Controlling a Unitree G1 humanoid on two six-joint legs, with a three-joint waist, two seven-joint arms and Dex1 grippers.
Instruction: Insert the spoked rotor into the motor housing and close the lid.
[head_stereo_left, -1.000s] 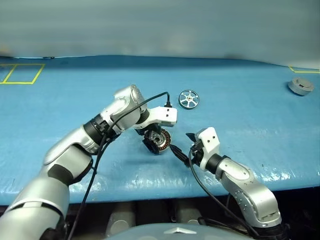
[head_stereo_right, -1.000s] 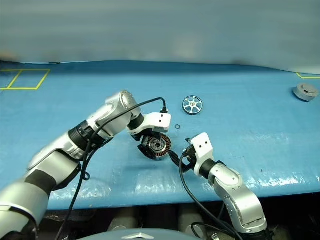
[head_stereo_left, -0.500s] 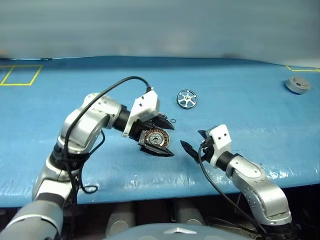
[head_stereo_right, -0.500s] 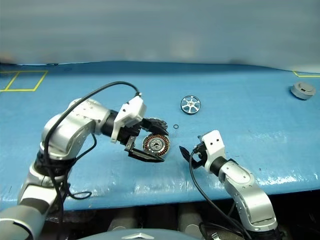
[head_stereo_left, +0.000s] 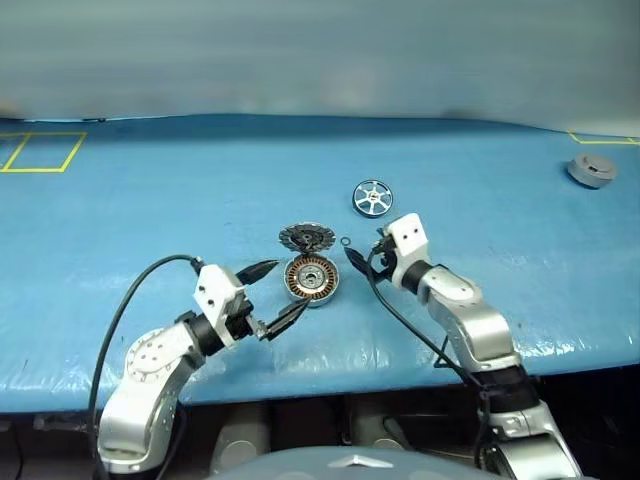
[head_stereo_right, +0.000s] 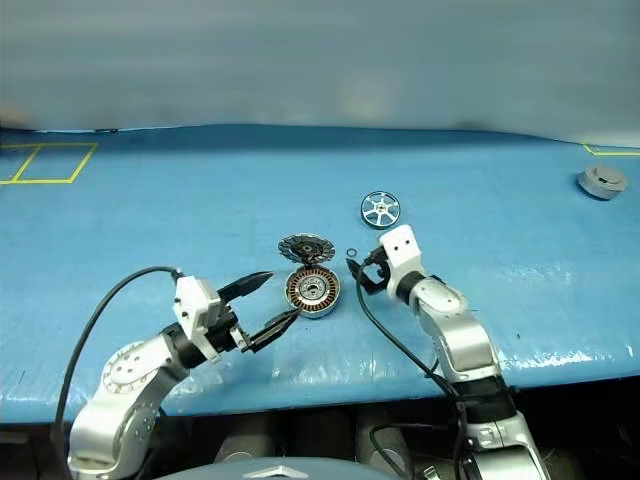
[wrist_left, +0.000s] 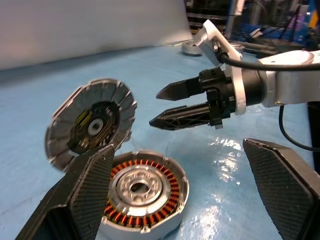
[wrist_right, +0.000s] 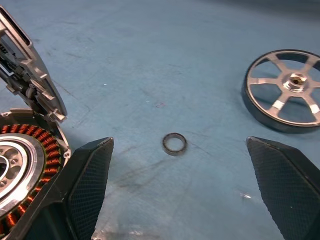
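The motor housing (head_stereo_left: 311, 279) lies open side up on the blue table, its copper windings showing. The lid (head_stereo_left: 306, 237) stands tilted on edge against the housing's far side, its segmented inner face toward me. Farther back and to the right, the spoked rotor (head_stereo_left: 373, 197) lies flat. My left gripper (head_stereo_left: 290, 285) is open just near-left of the housing, its fingers (wrist_left: 85, 195) wide apart and holding nothing. From the right, my right gripper (head_stereo_left: 355, 260) points at the housing, open and empty, beside a tiny dark ring (wrist_right: 174, 143).
A grey round part (head_stereo_left: 593, 170) sits at the table's far right corner. Yellow tape (head_stereo_left: 40, 150) marks a square at the far left. The table's front edge (head_stereo_left: 330, 385) runs close below both arms.
My left arm swung back to the near left and came off the housing, which now rests on the table with the lid leaning on it. My right gripper moved forward toward the ring.
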